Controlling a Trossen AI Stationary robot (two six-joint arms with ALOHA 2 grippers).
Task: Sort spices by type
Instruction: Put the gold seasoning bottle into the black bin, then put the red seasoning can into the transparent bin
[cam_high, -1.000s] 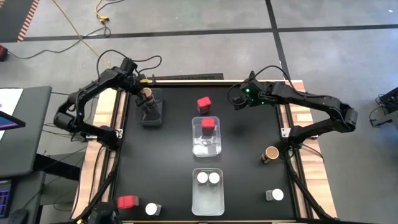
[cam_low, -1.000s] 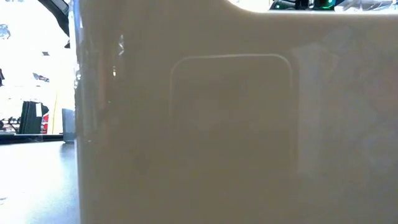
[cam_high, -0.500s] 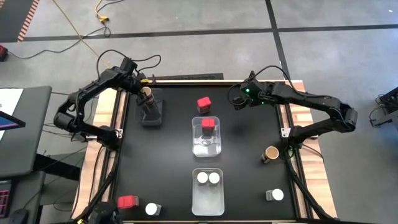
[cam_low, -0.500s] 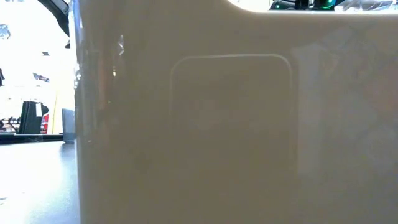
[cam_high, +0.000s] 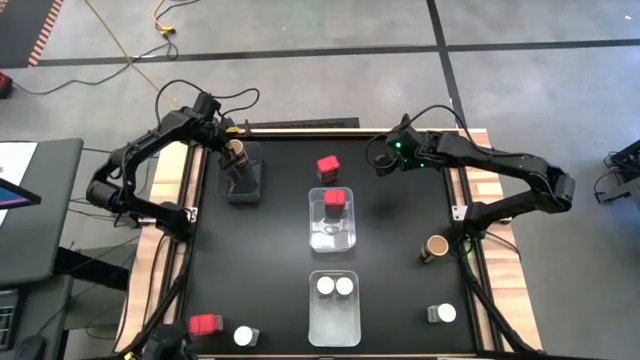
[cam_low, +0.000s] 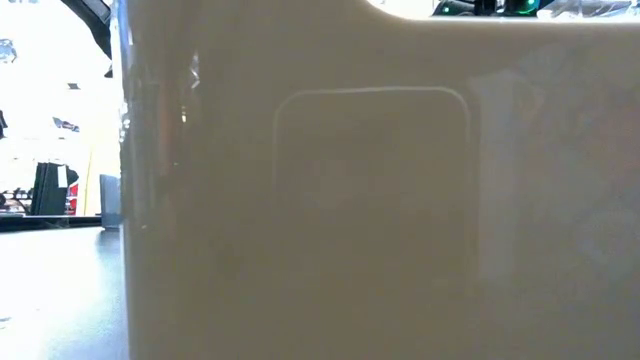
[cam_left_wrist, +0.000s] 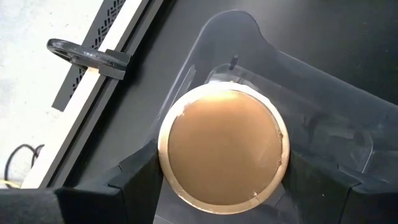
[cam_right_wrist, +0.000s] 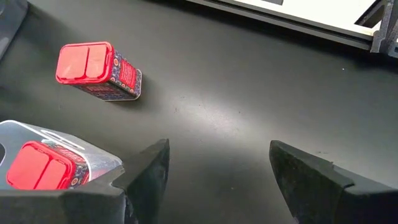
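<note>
The left gripper (cam_left_wrist: 221, 186) sits at the table's far left, its 2 fingers (cam_left_wrist: 134, 180) clasped around a brown-topped jar (cam_left_wrist: 222, 151) above a clear tub (cam_left_wrist: 323, 124). The right gripper (cam_right_wrist: 217, 168) hovers far right of centre, fingers (cam_right_wrist: 146, 168) parted with nothing between them, over bare black table (cam_right_wrist: 249, 93). 1 red box (cam_right_wrist: 93, 70) stands just beyond the middle tub (cam_high: 332, 235), which holds another red box (cam_right_wrist: 43, 165).

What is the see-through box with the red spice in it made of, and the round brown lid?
The clear rectangular tub looks like glossy plastic: see-through, with shiny glints. The round brown lid seems matte, maybe foil or card; its thin pale edge looks ragged. Hard to say.
</note>
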